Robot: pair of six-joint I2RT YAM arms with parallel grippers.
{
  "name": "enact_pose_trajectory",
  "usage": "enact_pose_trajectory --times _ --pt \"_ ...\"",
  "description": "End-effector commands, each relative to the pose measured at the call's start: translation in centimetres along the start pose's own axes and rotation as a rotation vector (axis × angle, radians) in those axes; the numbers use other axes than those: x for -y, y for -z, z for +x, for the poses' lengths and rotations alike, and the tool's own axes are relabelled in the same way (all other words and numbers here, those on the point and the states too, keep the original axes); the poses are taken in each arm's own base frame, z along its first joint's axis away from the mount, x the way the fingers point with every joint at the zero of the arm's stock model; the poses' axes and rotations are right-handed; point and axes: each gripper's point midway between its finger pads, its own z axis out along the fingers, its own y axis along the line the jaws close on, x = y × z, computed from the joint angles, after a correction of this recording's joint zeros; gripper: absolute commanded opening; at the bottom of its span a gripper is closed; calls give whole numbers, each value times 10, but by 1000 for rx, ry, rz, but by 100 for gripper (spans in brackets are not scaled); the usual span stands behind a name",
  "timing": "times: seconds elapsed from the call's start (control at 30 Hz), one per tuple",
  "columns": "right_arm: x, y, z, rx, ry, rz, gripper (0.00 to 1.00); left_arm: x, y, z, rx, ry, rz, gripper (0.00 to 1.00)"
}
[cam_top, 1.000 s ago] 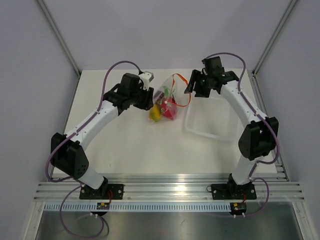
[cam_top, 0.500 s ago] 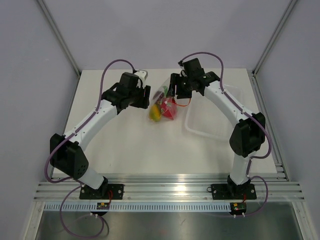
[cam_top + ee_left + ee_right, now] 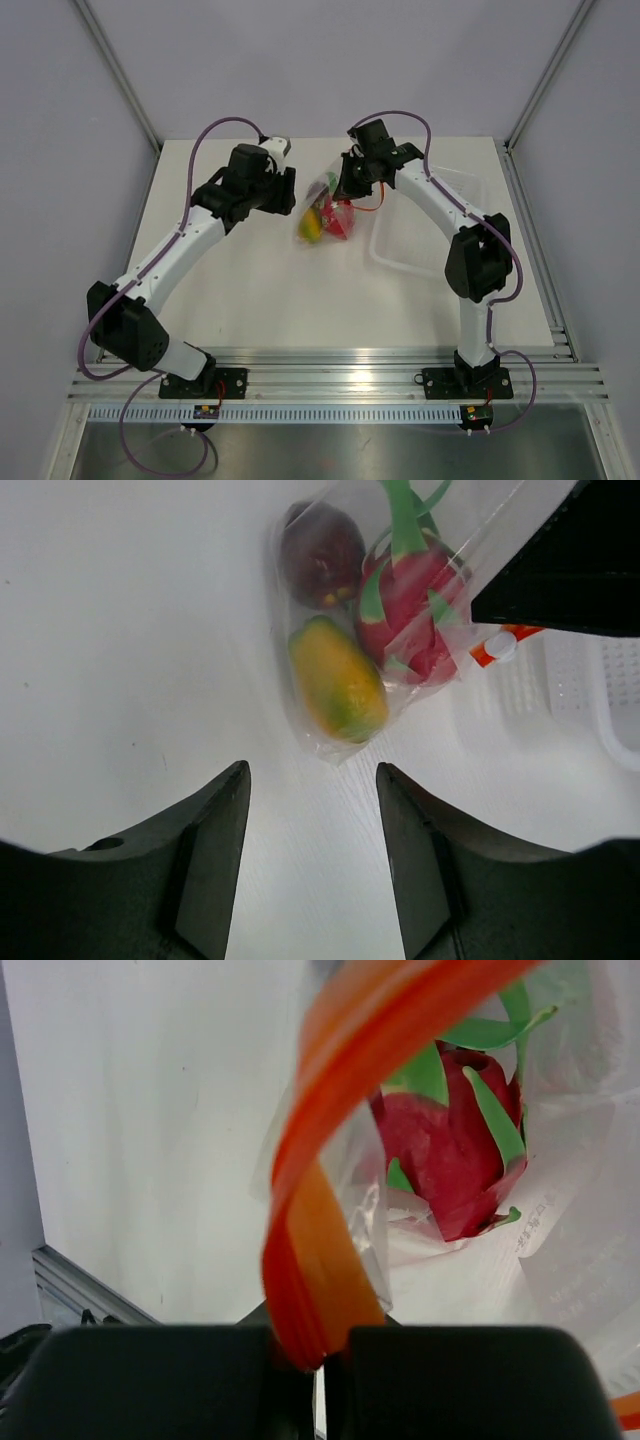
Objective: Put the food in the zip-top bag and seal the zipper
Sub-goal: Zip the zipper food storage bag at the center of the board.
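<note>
The clear zip-top bag [image 3: 330, 742] lies on the white table with the food inside it. That food is a dark red round fruit [image 3: 320, 552], a pink-red fruit with green leaves [image 3: 415, 605] and a yellow-orange oval one [image 3: 338, 680]. My right gripper [image 3: 318, 1345] is shut on the orange-red zipper [image 3: 330, 1160] at the bag's mouth, and the strip arcs up from its jaws. From above, the right gripper [image 3: 348, 185] sits at the far end of the bag [image 3: 325, 212]. My left gripper [image 3: 312, 770] stands open just left of the bag, holding nothing.
A rigid clear plastic tray [image 3: 430, 235] sits right of the bag, under the right arm. The table's back edge meets the wall just beyond both grippers. Aluminium rails run along the near edge by the arm bases.
My right gripper has swung left from above the tray to the bag's mouth and shut on the zipper. The left gripper has drawn back slightly to the left.
</note>
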Motion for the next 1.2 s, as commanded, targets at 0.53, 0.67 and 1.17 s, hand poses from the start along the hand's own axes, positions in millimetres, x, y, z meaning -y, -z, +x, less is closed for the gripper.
enact_pose_trajectory --times 0.53,0.67,1.17 --pt "-119 95 -22 -3 -10 -491 0 74 21 -19 367 -275 442 56" --pt "-124 102 -28 1 -36 -506 0 79 24 -22 374 -286 462 56" --pt "-147 118 -37 -13 -116 -598 0 86 31 -30 455 -204 498 40"
